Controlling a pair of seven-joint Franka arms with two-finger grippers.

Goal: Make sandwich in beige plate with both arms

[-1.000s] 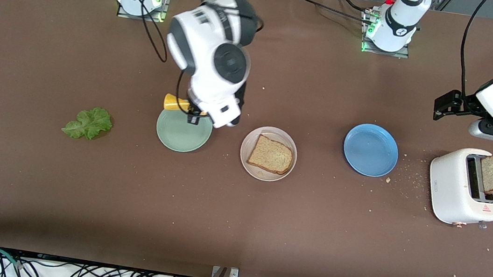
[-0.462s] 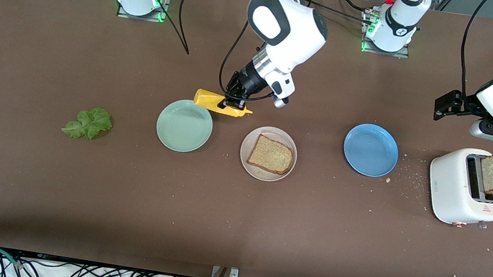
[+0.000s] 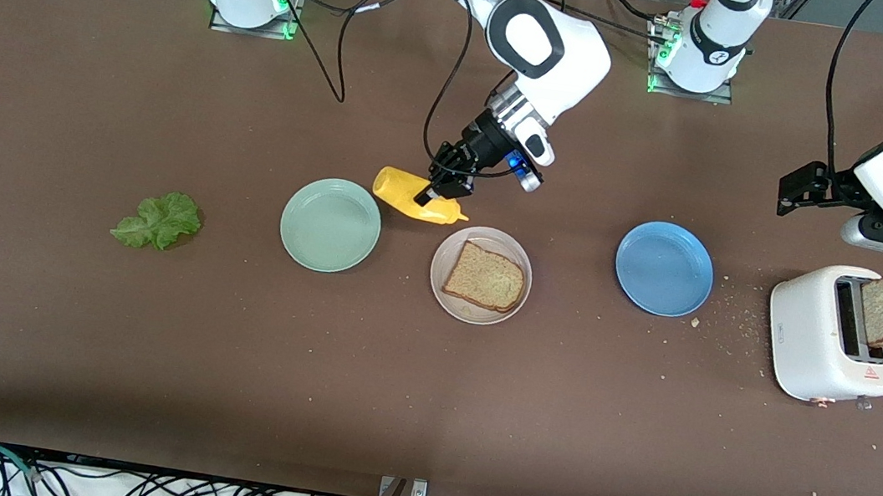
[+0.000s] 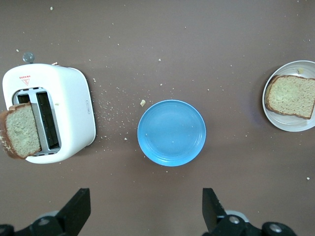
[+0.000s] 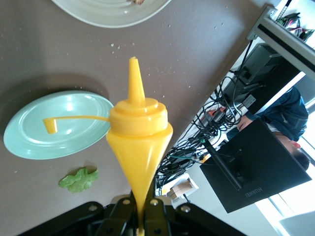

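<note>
The front view looks steeply down from high across the table, facing the robots, whose bases line the top of the frame; it takes in nearly the whole surface. The left wrist view looks straight down from well above, showing the toaster, the blue plate and the beige plate at its right edge, all also in the front view. The right wrist view sits close along a yellow squeeze bottle, tilted, catching the mint-green plate and lettuce leaf, which the front view shares too.
</note>
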